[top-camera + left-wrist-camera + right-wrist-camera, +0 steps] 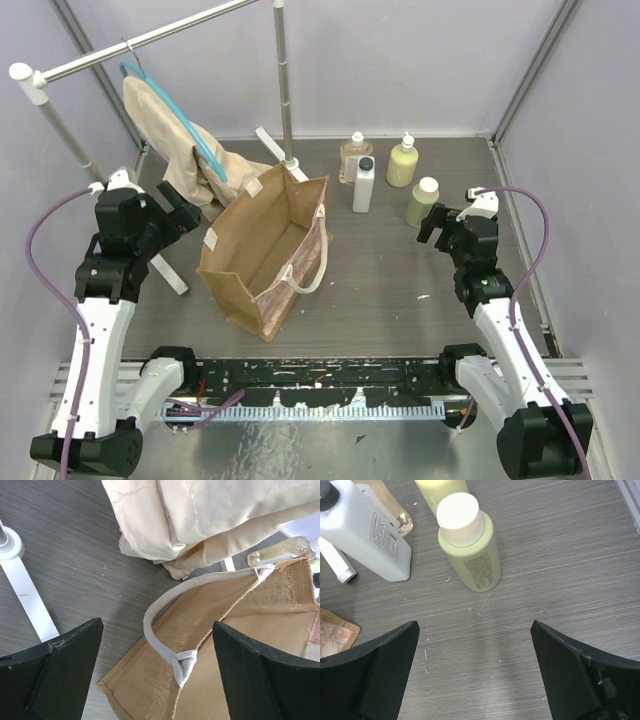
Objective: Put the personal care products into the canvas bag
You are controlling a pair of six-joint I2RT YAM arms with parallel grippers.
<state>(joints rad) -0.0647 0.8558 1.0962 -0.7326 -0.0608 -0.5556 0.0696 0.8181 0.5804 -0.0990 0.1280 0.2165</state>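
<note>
Left pincer is hanging wide open with nothing between its fingers, hovering over the left wall of the canvas bag, where a cream handle is looping out. Right pincer is likewise gaping wide and gripping nothing, pointing down at the bench just short of the nearer yellow-green bottle.

The bag is standing upright and open-mouthed, left of centre, showing only its own tan floor inside. All four bottles are standing upright on the bench outside it, off to its right: the white rectangular bottle with its black cap, the amber bottle just behind that, then the farther yellow-green bottle and the nearer one. Both yellow-green bottles are looking full of pale liquid. The white bottle and the nearer yellow-green one are each carrying a panel of small print, too fine to read.

A beige garment is hanging from a blue hanger beside the bag.
</note>
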